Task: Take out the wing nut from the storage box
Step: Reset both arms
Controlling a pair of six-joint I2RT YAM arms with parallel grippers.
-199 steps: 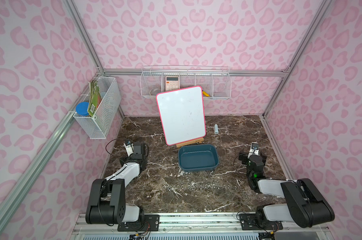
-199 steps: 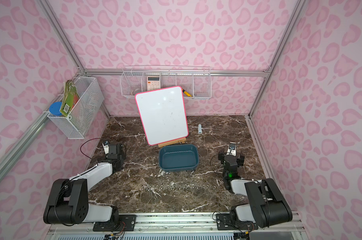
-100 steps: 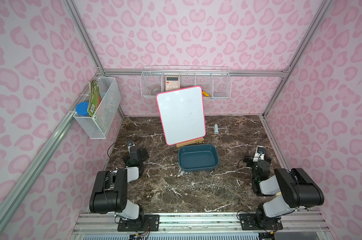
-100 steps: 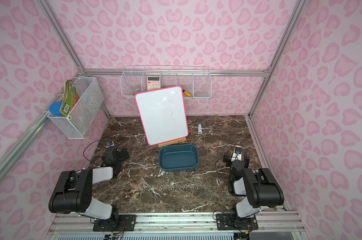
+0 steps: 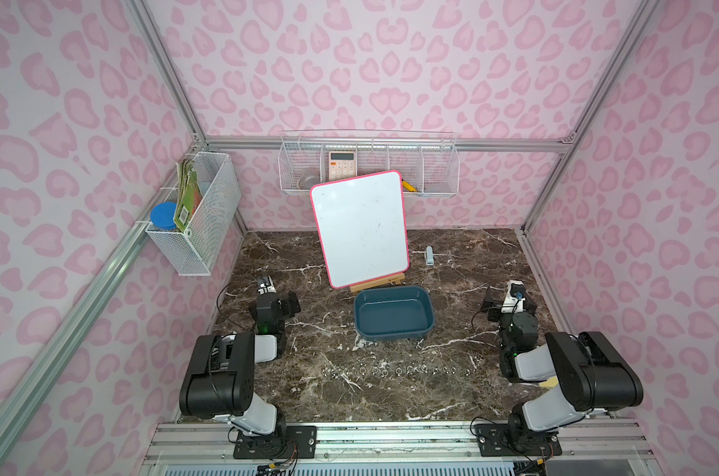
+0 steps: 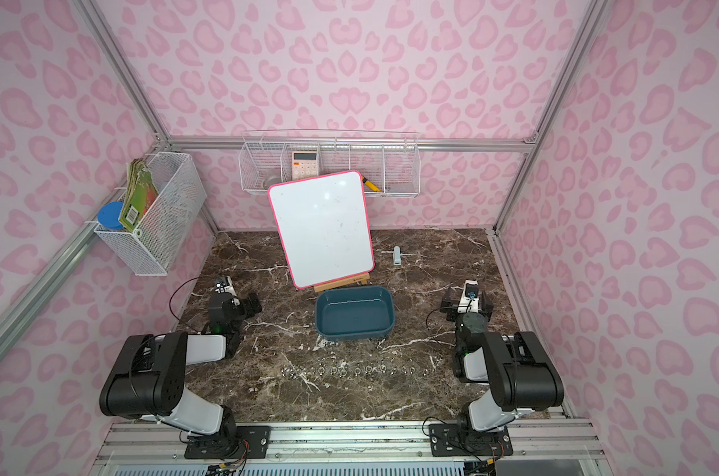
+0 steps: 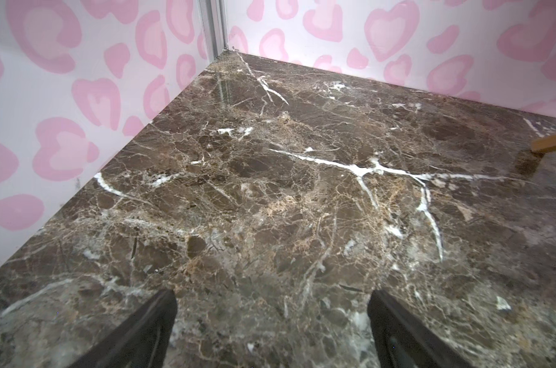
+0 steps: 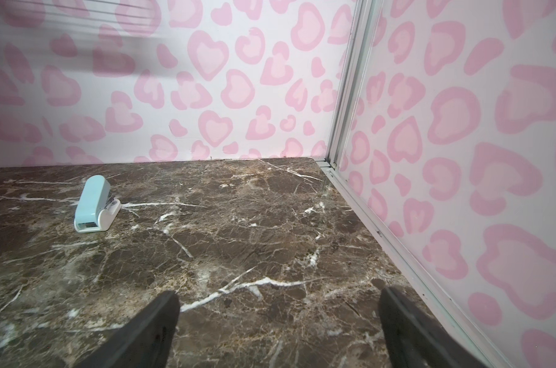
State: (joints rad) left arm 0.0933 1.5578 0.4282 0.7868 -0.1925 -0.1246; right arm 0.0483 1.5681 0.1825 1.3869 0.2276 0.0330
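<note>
Waiting at either side of the brown marble tabletop (image 5: 452, 263), my two arms sit folded low, well apart from the work. A pink-framed whiteboard (image 5: 359, 228) leans on its wooden stand at the back. My left arm (image 5: 269, 317) and right arm (image 5: 514, 329) each carry jaws spread wide with nothing between them; both wrist views show only bare marble there. The dark blue storage box (image 5: 390, 290) stands mid-tabletop, just in front of the whiteboard and between the arms. A pale blue stapler (image 8: 93, 204) lies farther back, toward the right. Nearer my bases runs a row of small metal pieces (image 5: 394, 371), too small to name for sure. Of the wing nut, both top views give no clear sign inside the box; its floor looks bare. My reading: the reach has not begun. Done well, it means coming in from above, clearing the rim, checking the floor closely, then pinching low across the wings without nudging the box.
</note>
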